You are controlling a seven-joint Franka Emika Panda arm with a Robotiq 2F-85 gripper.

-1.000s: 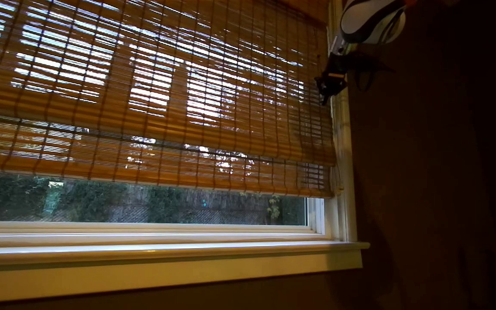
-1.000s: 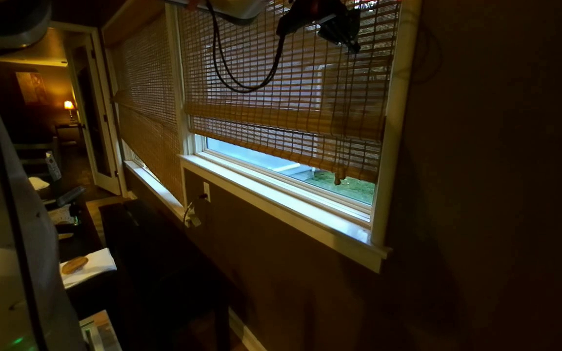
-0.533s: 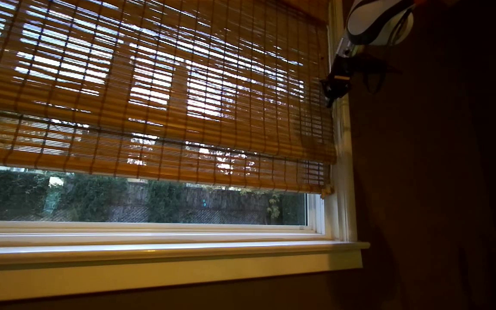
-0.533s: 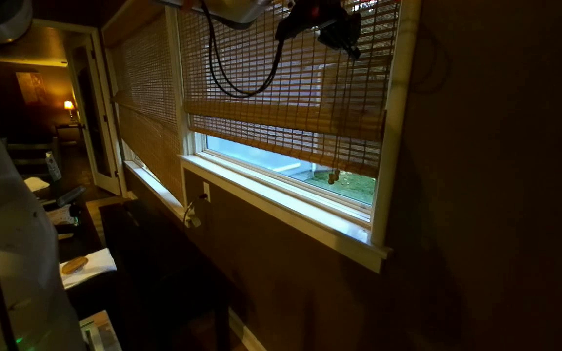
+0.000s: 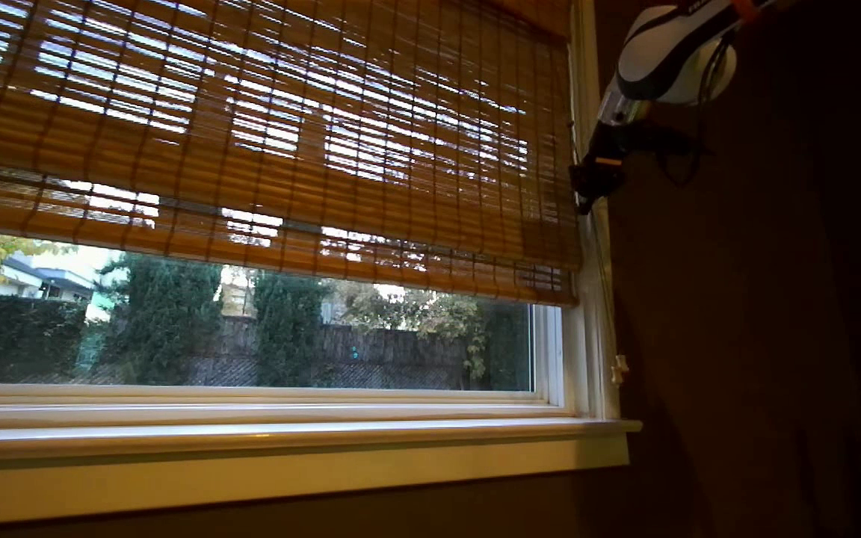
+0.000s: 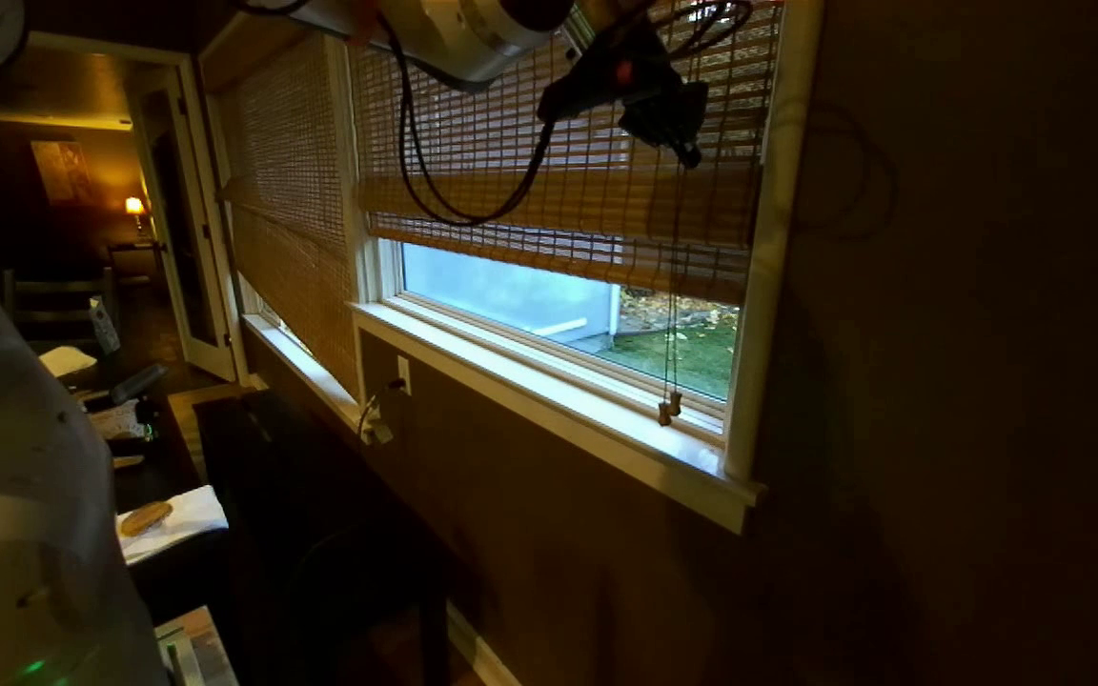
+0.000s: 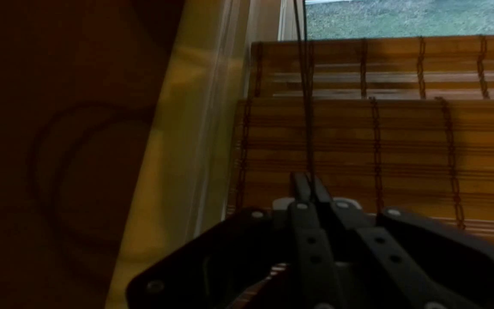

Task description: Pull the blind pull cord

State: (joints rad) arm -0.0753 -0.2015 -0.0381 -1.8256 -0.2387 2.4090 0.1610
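Observation:
The blind (image 5: 311,172) is a woven orange-brown bamboo shade with its lower part folded, its bottom edge above the sill; it also shows in an exterior view (image 6: 587,195) and the wrist view (image 7: 414,159). My gripper (image 7: 309,184) is shut on the blind pull cord (image 7: 306,81), thin dark strands running between the fingertips. In both exterior views the gripper (image 5: 586,205) (image 6: 690,157) is at the blind's side edge, in front of it. The cord (image 6: 670,333) hangs below the fingers, ending in small wooden tassels (image 6: 669,408) near sill height. The cord above the grip is hidden.
The white window frame (image 7: 178,141) stands close beside the gripper, with dark wall beyond it. The window sill (image 6: 549,400) lies below. A black cable loop (image 6: 473,221) hangs from the arm. A dark table (image 6: 320,495) and a second blind (image 6: 282,171) are farther along.
My gripper has moved down and outward from the window with the cord in it. The blind's bottom edge has risen, showing more glass. The tassels hang lower than before.

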